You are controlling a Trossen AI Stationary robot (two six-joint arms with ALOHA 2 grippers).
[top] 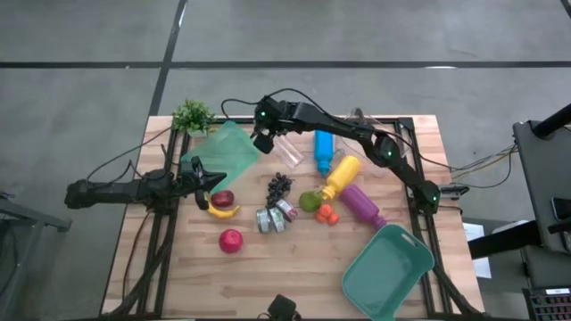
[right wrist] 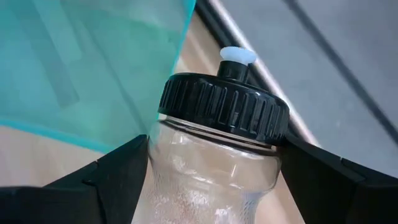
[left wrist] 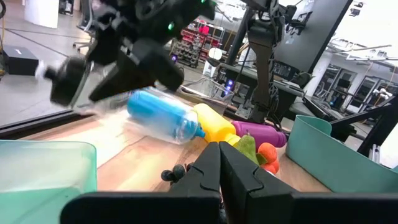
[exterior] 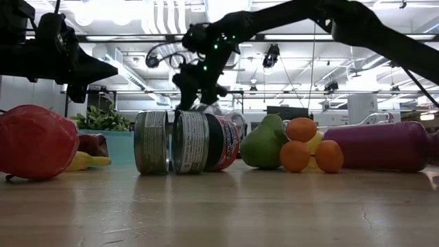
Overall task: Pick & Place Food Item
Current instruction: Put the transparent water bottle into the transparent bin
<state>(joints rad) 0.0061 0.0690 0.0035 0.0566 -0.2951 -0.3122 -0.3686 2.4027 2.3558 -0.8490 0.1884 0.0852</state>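
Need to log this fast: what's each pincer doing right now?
Left pincer: closed, empty, beside the banana.
Right pincer: closed around the clear bottle.

Bare wood lies open in front of the cans (top: pixel 271 219); bottles (top: pixel 346 178) probably crowd the back.

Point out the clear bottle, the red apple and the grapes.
clear bottle (right wrist: pixel 217 168): right wrist view, clear body under its black cap.
red apple (top: pixel 231 241): high view, middle of the fruit.
grapes (top: pixel 279 185): high view, centre of the bunch.

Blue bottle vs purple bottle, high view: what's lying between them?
The yellow bottle lies between the blue bottle and the purple bottle, seen in the high view.
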